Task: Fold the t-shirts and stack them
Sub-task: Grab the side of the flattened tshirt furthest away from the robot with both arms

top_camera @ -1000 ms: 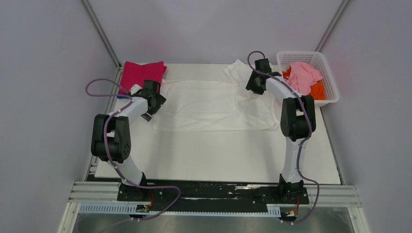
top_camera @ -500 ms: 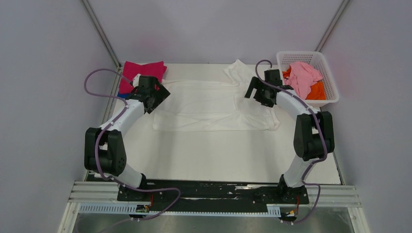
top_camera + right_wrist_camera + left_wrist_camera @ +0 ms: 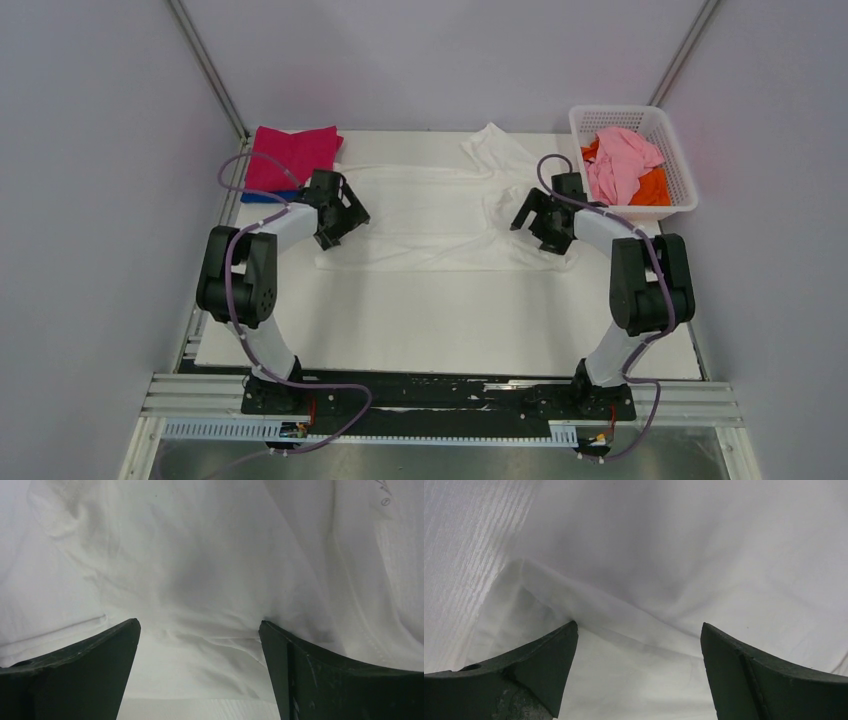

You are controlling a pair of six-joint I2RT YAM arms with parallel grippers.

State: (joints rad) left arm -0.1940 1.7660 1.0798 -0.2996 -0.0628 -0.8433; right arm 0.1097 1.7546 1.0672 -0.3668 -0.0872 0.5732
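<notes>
A white t-shirt lies spread across the middle of the table, one sleeve pointing to the back. My left gripper hovers open over its left edge, and only pale folded cloth shows between the fingers. Over the shirt's rumpled right side my right gripper is open too, with wrinkled white cloth below and nothing gripped. A folded magenta t-shirt rests on a blue one at the back left. Pale pink and orange t-shirts fill the basket.
The white lattice basket stands at the back right corner, just right of my right arm. Metal frame posts rise at both back corners. The white table mat runs toward the arm bases.
Both grippers have come nearer and lower over the white shirt, the left one shifting right onto its edge. The right gripper has opened wide and let go of the cloth.
</notes>
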